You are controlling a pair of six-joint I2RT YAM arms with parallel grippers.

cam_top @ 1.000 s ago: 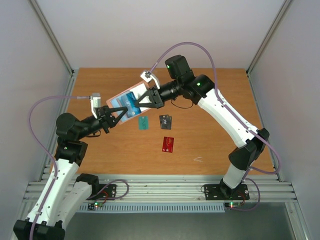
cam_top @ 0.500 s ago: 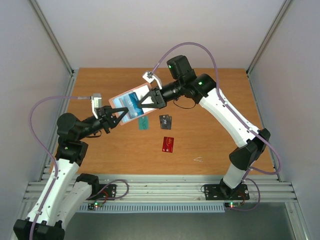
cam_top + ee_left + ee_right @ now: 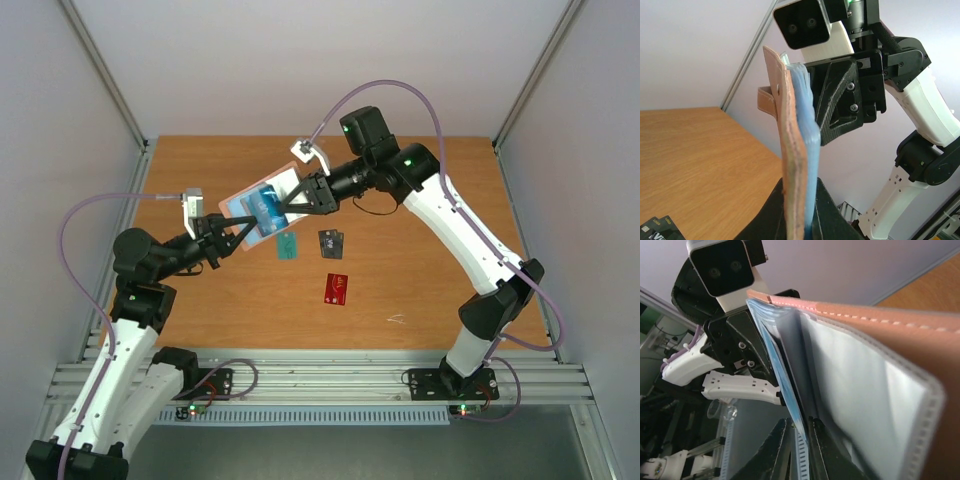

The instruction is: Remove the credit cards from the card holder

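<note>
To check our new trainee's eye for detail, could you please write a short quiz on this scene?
1. How many cards lie on the table?
2. True or false: the card holder rests on the table.
3. Which card does the right tool grip? A red card, B blue card, C black card.
Key: 1. four: teal card, two black cards, red card. 2. false: the left tool holds it aloft. 3. B.

White arms (image 3: 455,225), black joints (image 3: 135,250), lilac cables (image 3: 390,87); black left gripper (image 3: 238,232), right gripper (image 3: 283,210).

Card holder (image 3: 240,207) above table (image 3: 396,225), one card (image 3: 266,204) inside, four cards (image 3: 330,243) on table
</note>
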